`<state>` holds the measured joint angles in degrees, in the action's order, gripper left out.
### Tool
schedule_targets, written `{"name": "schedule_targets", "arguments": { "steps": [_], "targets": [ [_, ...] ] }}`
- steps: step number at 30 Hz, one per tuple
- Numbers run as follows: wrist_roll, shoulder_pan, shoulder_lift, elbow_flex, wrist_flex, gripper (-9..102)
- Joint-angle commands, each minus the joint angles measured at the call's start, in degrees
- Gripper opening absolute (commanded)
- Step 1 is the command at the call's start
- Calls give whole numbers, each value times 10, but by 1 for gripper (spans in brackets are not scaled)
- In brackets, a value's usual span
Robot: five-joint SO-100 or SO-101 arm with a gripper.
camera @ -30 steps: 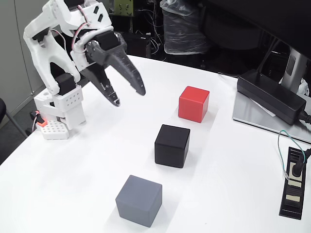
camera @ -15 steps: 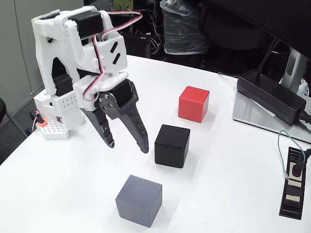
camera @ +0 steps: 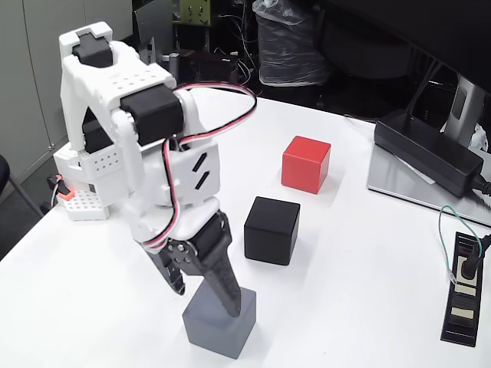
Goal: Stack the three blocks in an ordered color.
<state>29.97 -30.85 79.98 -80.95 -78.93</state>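
Three cubes sit in a diagonal row on the white table (camera: 360, 291) in the fixed view. The red block (camera: 305, 163) is farthest back, the black block (camera: 271, 229) is in the middle, and the grey block (camera: 220, 333) is nearest the camera. My gripper (camera: 206, 300) points down over the grey block with its dark fingers spread, open. One fingertip (camera: 179, 288) is just off the block's rear left corner and the other overlaps its top face. Whether they touch the block is unclear.
A long black power adapter (camera: 426, 152) lies on a grey monitor base plate (camera: 403, 188) at the right rear. A black socket strip (camera: 462, 288) with a green cable sits at the right edge. The arm's white base (camera: 92, 188) stands at the left.
The arm has swung forward and down from the back left, past the black block, until the open gripper is over the grey block. The blocks have not moved.
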Motion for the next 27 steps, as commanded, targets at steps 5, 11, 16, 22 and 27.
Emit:
{"name": "schedule_targets", "arguments": {
  "steps": [5,11,16,22,27],
  "targets": [
    [6,-7,-17,33,-5,27],
    [6,-6,-18,33,-2,28],
    [7,-6,-19,34,-2,28],
    [13,-5,-15,35,-2,28],
    [40,-5,-15,47,-8,28]
  ]
}}
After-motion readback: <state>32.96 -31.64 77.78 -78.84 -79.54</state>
